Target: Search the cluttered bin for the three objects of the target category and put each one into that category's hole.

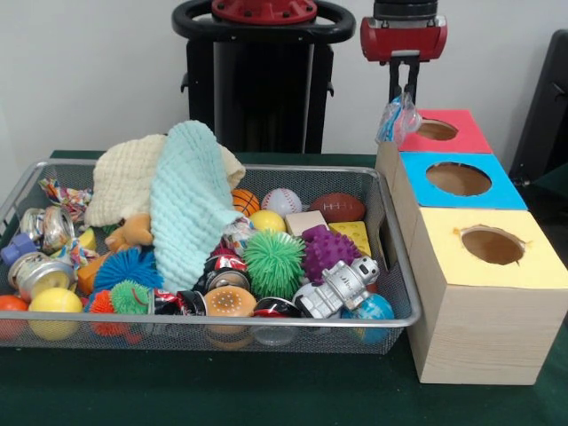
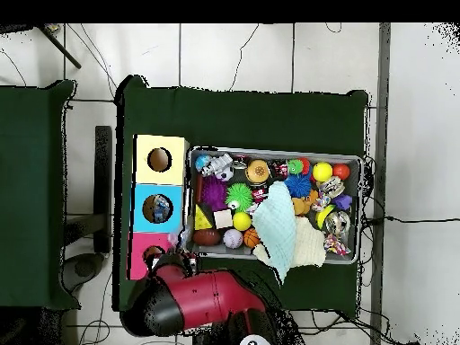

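My gripper (image 1: 405, 96) hangs over the left edge of the red-topped box (image 1: 466, 133), shut on a crinkled clear plastic packet (image 1: 397, 119) with blue and red bits. The packet dangles just left of the red box's round hole (image 1: 437, 130). In the overhead view the packet (image 2: 177, 241) shows beside the red box (image 2: 144, 250), with the red arm (image 2: 202, 301) behind it. The blue-topped box (image 1: 506, 191) and the yellow-topped box (image 1: 444, 235) stand in a row with the red one, each with a hole. The wire mesh bin (image 1: 222, 324) lies left of the boxes.
The bin holds a mint towel (image 1: 188, 204), a cream towel (image 1: 124, 177), spiky balls, a green one (image 1: 273, 263), a silver toy robot (image 1: 342, 286), a football (image 1: 337, 208), a baseball (image 1: 282, 201) and tin cans (image 1: 40, 271). Green cloth (image 2: 269, 112) covers the table.
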